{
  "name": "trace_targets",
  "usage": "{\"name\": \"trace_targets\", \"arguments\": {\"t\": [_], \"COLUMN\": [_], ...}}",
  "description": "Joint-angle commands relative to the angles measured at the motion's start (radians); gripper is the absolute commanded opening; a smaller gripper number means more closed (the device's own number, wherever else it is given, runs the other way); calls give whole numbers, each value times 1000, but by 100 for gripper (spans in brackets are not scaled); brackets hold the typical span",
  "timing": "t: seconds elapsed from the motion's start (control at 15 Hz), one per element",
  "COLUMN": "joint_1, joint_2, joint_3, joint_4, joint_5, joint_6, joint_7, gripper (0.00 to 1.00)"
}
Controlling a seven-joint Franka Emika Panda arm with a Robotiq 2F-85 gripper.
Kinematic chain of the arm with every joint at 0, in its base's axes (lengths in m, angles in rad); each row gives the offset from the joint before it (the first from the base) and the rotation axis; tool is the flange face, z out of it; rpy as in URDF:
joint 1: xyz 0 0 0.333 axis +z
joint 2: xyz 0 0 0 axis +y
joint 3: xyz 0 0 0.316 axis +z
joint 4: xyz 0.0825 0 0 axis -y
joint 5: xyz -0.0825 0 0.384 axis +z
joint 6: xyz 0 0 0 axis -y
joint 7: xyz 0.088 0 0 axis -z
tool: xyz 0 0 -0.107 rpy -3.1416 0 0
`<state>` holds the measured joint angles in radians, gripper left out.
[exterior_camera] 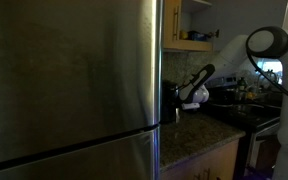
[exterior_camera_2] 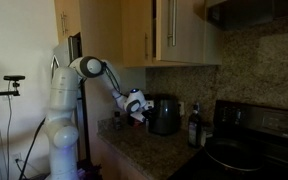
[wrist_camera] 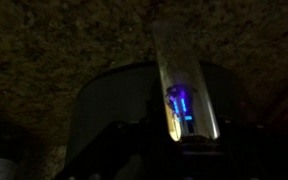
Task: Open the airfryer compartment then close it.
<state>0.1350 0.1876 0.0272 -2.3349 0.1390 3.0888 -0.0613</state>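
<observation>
Airfryer (exterior_camera: pixel 171 104) half behind the fridge (exterior_camera: pixel 74 80)

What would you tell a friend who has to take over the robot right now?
Gripper: right beside the airfryer, on its arm-facing side. It is partly open. Too dark to tell whether it is touching the handle.
Airfryer: stands on the granite counter under the cabinets. Its compartment looks pushed in.
Done: no opening shows in these pictures.
Left: probably everything. Grip the handle, pull the compartment out, then push it back in.
</observation>
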Motion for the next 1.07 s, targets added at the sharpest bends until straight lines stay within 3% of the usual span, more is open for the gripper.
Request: {"name": "trace_targets", "arguments": {"t": [0.0, 0.13, 0.27, 0.4, 0.53, 0.67, 0.73, 0.8, 0.87, 1.0], "joint_1": [24, 44, 112, 103, 52, 36, 30, 24, 22, 19], "joint_2": [-1, -5, -40, -62, -75, -76, -73, -68, -65, -51], "joint_3": [-42, -67, -170, -136, -77, -58, -52, -49, -49, -56], "joint_4": [-2, -4, -2, 24, 47, 55, 50, 41, 38, 31], "joint_5": [-51, -84, -197, -207, -236, -235, -234, -236, -248, -280], "joint_6": [1, -15, -186, -334, -474, -510, -459, -385, -336, -201], "joint_7": [52, 86, 182, 190, 205, 208, 222, 235, 249, 282], "gripper": [10, 9, 9, 9, 9, 9, 9, 59, 61, 75]}}
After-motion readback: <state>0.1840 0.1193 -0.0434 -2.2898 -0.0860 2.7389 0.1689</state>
